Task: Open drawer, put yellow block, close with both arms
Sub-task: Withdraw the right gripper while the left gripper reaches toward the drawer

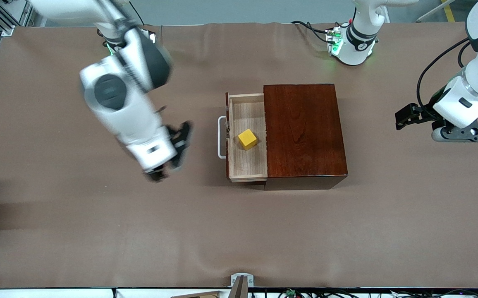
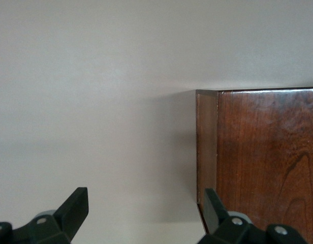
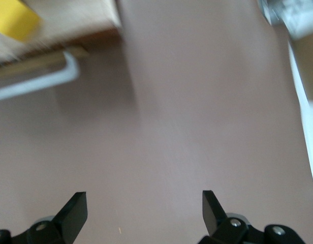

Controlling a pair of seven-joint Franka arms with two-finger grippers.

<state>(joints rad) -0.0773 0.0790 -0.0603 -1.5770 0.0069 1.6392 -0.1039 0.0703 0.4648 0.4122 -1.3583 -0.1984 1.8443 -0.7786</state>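
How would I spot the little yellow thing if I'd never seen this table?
Find the dark glossy wooden box mid-table. A pale wood drawer with a white loop handle stands pulled out toward the right arm's end. The yellow block lies inside, the only bright thing there.

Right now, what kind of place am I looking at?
Probably a robotics lab bench: two arms with green-lit bases stand at a brown-covered table, cables trail off its edges, and a drawer holds a yellow block.

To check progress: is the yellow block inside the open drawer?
Yes, the yellow block lies on the floor of the pulled-out drawer.
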